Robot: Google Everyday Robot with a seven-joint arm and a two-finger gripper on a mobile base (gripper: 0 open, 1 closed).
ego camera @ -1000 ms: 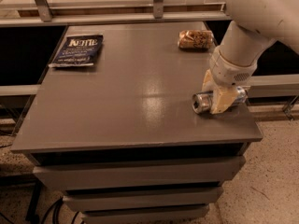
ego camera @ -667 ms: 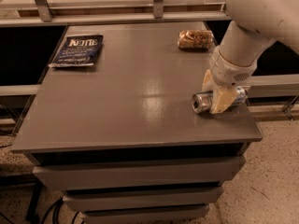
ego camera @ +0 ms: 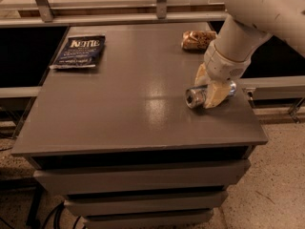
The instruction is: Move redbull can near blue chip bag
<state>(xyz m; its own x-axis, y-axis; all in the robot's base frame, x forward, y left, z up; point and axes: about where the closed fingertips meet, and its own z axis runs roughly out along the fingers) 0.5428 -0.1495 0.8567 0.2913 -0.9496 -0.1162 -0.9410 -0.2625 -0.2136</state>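
1. The redbull can (ego camera: 194, 98) lies on its side on the grey table (ego camera: 133, 94).
2. The gripper (ego camera: 209, 92) clasps this can, one finger on each side.
3. The snack packet (ego camera: 198, 39) is behind the can.
4. The blue chip bag (ego camera: 78, 51) lies far behind-left of the can, well apart.

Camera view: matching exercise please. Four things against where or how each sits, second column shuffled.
Things:
1. can
2. chip bag
3. snack packet
4. tool

Places or states:
A. flat at the far left corner of the table
B. on its side, near the table's front right
C. at the far right of the table, beyond the arm
D. closed around the can, low over the table's right side

Pairs: 1-B, 2-A, 3-C, 4-D
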